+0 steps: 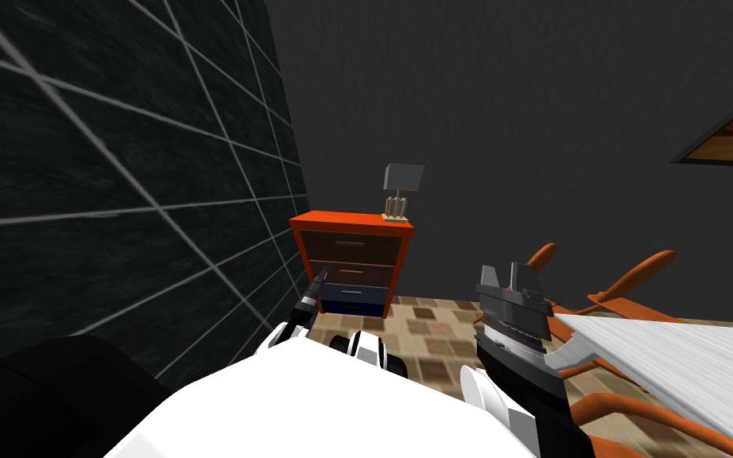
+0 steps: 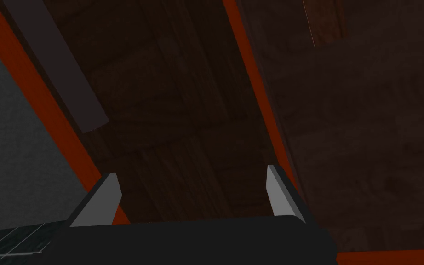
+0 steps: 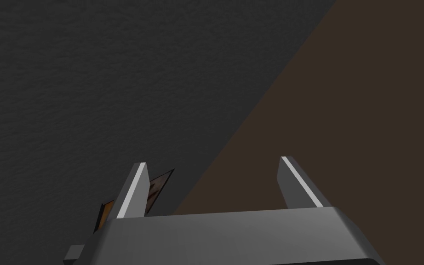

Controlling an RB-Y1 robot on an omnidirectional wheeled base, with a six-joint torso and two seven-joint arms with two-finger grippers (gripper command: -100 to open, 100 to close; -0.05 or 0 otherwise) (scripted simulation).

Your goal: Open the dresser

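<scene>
Head view: the dresser stands in the corner of the room, between a dark tiled wall and a plain grey wall. It is a box with an orange-red frame and four drawers one above another. The two upper fronts are dark brown wood and the two lower fronts are dark blue. All four fronts lie flush with the frame, so what is inside them is hidden. A small lamp with a grey square shade stands on its top. The left gripper reaches to the left edge of the dresser, at the height of the upper drawers. The right gripper is raised beside a white streaked table with curved orange chairs around it. The floor has brown and beige squares.

Left wrist view: the left gripper is released, its fingers spread wide. Close before it are the dresser's wood-grain fronts, parted by an orange-red strip. A flat grey bar handle lies on one front, well apart from the fingers.

Right wrist view: the right gripper is also released and holds nothing.
</scene>
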